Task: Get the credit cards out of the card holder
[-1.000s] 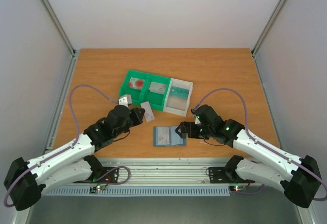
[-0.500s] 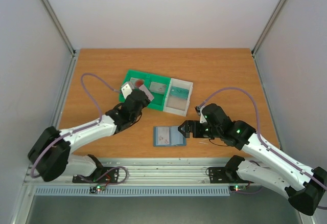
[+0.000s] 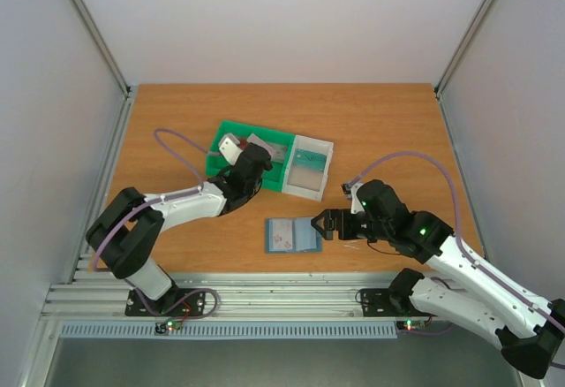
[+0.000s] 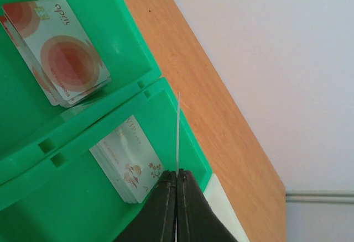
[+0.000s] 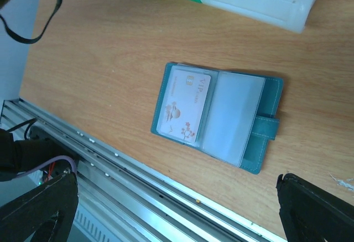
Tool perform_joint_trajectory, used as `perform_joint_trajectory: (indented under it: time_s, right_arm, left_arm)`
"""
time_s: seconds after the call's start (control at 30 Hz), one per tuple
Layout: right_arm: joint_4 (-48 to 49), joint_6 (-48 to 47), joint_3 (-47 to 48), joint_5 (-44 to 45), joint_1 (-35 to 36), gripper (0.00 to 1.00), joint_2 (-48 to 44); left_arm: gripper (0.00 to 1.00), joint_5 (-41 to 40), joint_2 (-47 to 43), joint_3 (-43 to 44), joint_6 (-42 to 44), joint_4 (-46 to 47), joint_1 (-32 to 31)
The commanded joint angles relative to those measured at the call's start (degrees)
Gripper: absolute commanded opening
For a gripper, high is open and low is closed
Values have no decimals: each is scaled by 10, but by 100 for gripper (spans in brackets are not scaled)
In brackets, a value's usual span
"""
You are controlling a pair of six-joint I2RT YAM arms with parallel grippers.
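The teal-blue card holder (image 3: 293, 235) lies open on the table; in the right wrist view the card holder (image 5: 218, 115) shows one white flowered credit card (image 5: 184, 105) in its left clear pocket. My right gripper (image 3: 320, 225) hovers at its right edge, open and empty, its fingers (image 5: 315, 209) wide apart. My left gripper (image 3: 250, 159) is over the green bin, shut on a thin card (image 4: 177, 131) seen edge-on above the second compartment. A pink-and-red stack (image 4: 58, 51) and a VIP stack (image 4: 130, 162) lie in the bin.
The green bin (image 3: 217, 150) joins a white compartment (image 3: 309, 166) behind the holder. A metal rail (image 5: 110, 159) runs along the table's near edge. The left arm's cable (image 3: 181, 144) loops beside the bin.
My left arm has swung from near the table's middle up over the green bin, carrying the card. My right gripper has shifted slightly beside the holder and stayed open.
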Motion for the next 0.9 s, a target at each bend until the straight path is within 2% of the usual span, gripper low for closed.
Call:
perform_joint_trajectory:
  time_s: [0.0,0.33,0.87]
  right_arm:
    - [-8,-6,4,21,1,98,-18]
    - [-23,-7,10,27,1,98,-41]
    - [-36,-14,13,46,1,98,-44]
  left_arm:
    - [0,-40,34,26,-67,15,2]
    - [0,-20,100,51,-132,32,4]
    - [0,-9,188,100,-109,65,15]
